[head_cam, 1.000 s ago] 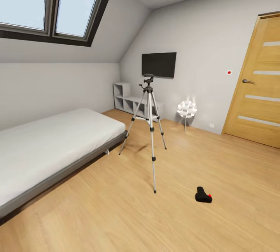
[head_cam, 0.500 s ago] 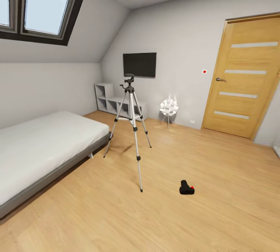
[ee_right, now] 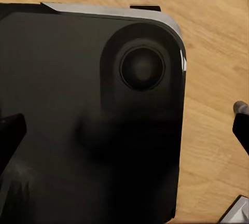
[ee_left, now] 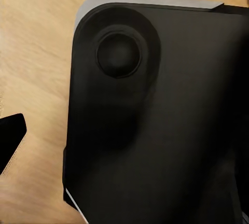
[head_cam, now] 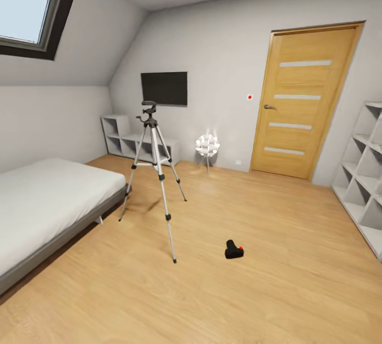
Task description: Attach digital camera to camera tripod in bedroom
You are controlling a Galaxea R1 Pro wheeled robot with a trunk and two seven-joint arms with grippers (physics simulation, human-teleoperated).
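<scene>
Digital camera [head_cam: 233, 250] on floor [head_cam: 276, 280], apart from camera tripod [head_cam: 154, 169]; ungrasped, unattached. Pincer state: cannot tell.

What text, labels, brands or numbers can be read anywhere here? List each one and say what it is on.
There are none to read.
The digital camera on the floor shows a red dot but no lettering.
The camera tripod, the dark wall screen and the wooden door are blank.
The small red mark on the wall beside the door is a plain dot, no sign.
</scene>
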